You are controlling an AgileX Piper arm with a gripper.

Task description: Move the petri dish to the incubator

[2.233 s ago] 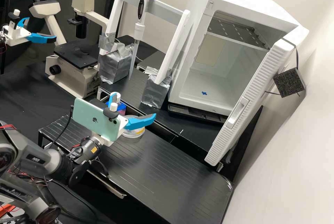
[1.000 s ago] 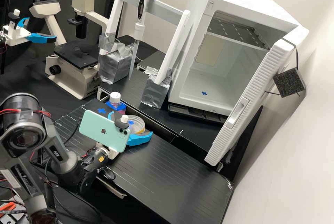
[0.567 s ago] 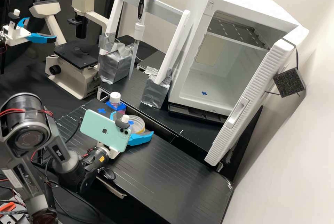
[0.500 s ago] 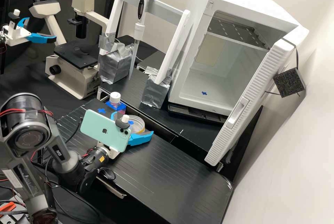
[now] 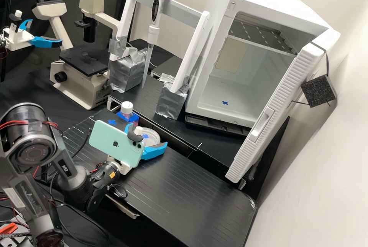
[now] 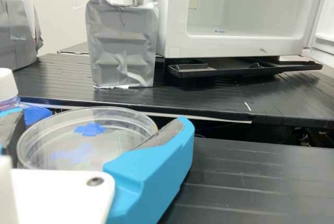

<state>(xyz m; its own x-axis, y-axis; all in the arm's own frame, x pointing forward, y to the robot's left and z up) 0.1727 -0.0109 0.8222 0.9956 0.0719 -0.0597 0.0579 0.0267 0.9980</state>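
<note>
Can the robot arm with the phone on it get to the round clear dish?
Yes, it looks that way. Its gripper is right at the petri dish, and nothing seems to stand between them. The bottle with the white cap is close by, though, so it might get bumped.

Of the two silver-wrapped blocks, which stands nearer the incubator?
The smaller block, right beside the incubator; the other silver-wrapped block stands over by the microscope.
</note>
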